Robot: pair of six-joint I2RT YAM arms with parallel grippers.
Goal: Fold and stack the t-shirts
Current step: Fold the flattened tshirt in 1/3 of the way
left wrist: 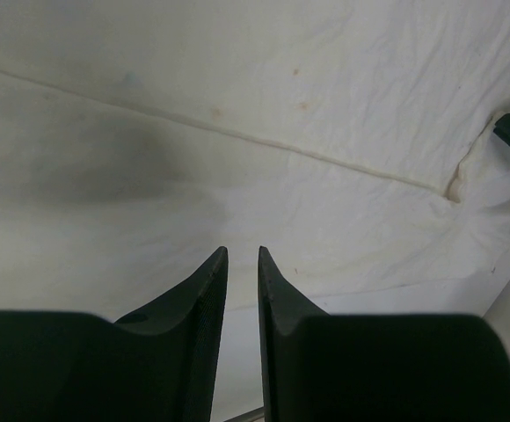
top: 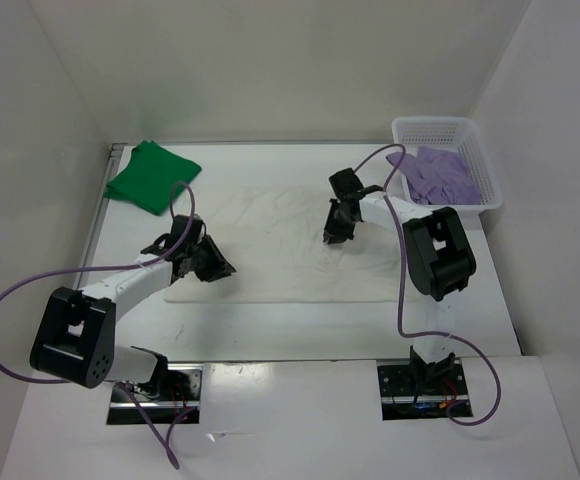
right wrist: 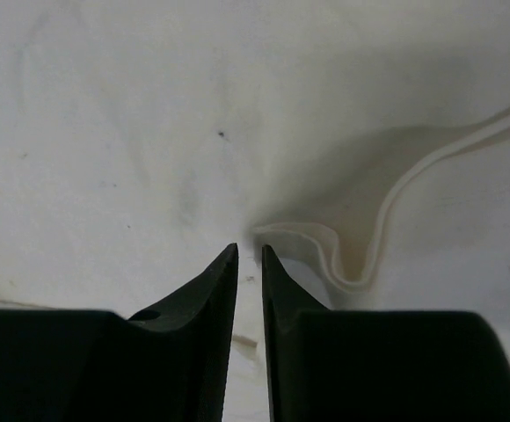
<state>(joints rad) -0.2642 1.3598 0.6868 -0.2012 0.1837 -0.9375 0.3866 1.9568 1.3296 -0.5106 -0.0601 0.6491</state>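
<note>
Top external: plain white t-shirt (top: 275, 215) lies spread.

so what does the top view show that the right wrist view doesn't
Only the top view: the folded green shirt at the far left corner, the purple shirt in the basket, and the left end effector. Only the right wrist view: up close, a raised hem ruck in the cloth. Both: the white shirt spread out and the right end effector down at it.
</note>
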